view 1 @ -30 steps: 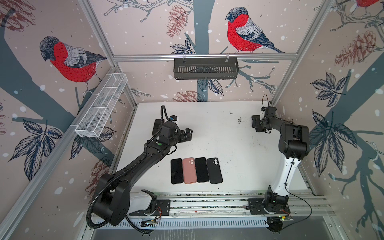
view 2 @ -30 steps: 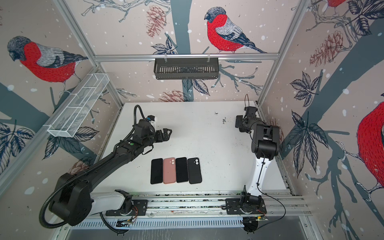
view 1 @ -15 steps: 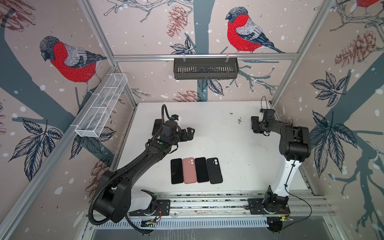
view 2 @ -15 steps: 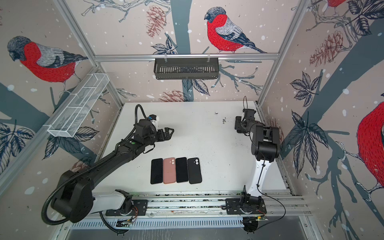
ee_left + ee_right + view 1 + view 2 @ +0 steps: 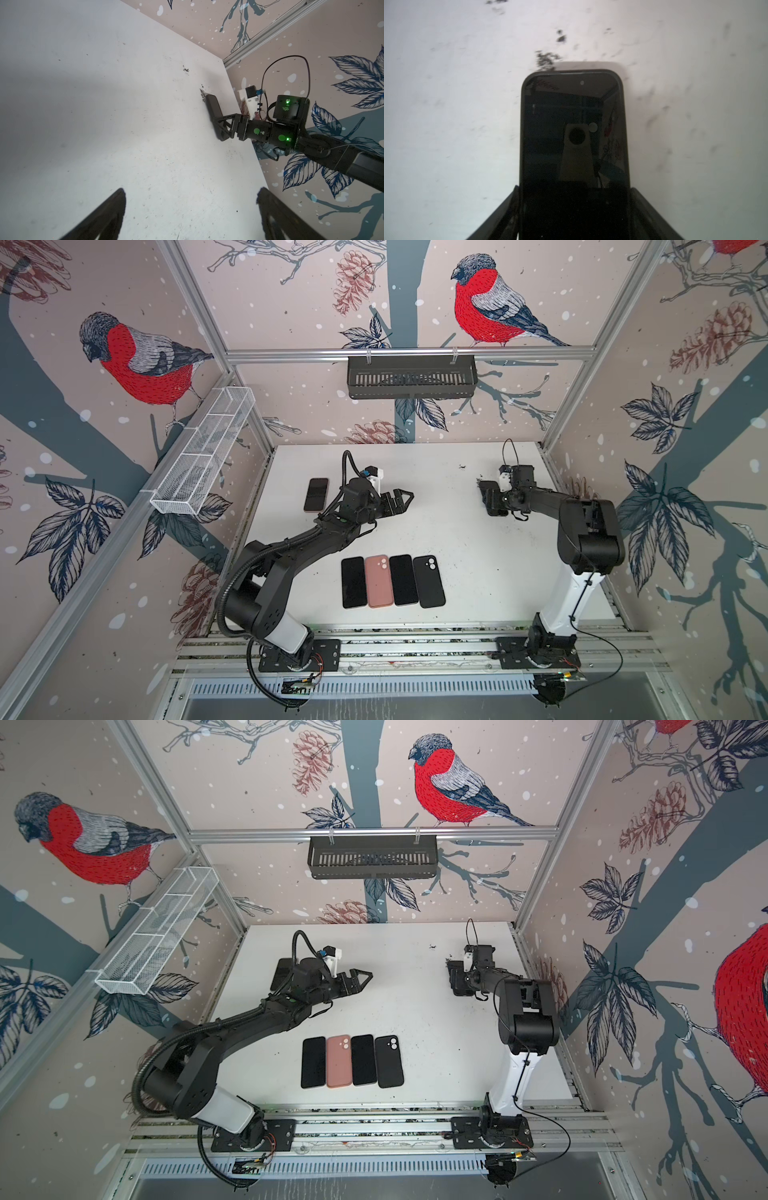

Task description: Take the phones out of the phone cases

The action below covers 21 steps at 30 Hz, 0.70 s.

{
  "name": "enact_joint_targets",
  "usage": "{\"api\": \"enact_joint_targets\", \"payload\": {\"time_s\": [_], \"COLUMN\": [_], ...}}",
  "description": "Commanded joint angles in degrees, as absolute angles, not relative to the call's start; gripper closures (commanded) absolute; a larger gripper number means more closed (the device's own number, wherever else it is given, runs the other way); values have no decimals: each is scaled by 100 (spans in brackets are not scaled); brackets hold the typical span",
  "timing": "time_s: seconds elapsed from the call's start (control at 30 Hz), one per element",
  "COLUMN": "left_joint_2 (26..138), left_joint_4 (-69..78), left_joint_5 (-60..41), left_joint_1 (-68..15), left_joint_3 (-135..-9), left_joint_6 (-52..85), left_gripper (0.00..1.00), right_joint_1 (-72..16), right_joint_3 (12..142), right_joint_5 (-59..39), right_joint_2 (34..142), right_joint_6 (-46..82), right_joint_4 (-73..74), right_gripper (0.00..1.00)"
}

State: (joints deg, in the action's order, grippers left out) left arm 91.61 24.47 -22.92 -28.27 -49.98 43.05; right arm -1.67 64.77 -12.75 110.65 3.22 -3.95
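Two grippers, so: right gripper (image 5: 574,199) is clamped on the black case (image 5: 522,124) with the phone (image 5: 571,104) sitting inside, near the table (image 5: 436,497)'s far right edge, and left gripper (image 5: 401,502) is spread wide, empty.

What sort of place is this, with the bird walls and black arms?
Likely a robot test booth: a left arm and right arm bolted to a rail at a white table, an aluminium frame, and a row of phones and cases.

Left gripper (image 5: 407,504) hovers, fingers (image 5: 401,493) spread, above the table (image 5: 457,539).
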Motion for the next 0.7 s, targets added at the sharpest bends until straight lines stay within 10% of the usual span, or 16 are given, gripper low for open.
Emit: {"api": "enact_joint_targets", "payload": {"time_s": [0.0, 0.67], "left_joint_2": [9505, 11358], "left_joint_4": [3660, 5104], "left_joint_5": [-2720, -2704], "left_joint_1": [-2856, -3171], "left_joint_3": [-5076, -5450], "left_joint_6": [4932, 6424], "left_gripper": [2, 12], "right_joint_1": [-470, -1566], "right_joint_3": [6398, 5738], "right_joint_5": [-1977, -3650], "right_joint_2": [11004, 10422], "right_joint_6": [415, 1105], "right_joint_4": [-378, 672], "right_gripper": [65, 69]}}
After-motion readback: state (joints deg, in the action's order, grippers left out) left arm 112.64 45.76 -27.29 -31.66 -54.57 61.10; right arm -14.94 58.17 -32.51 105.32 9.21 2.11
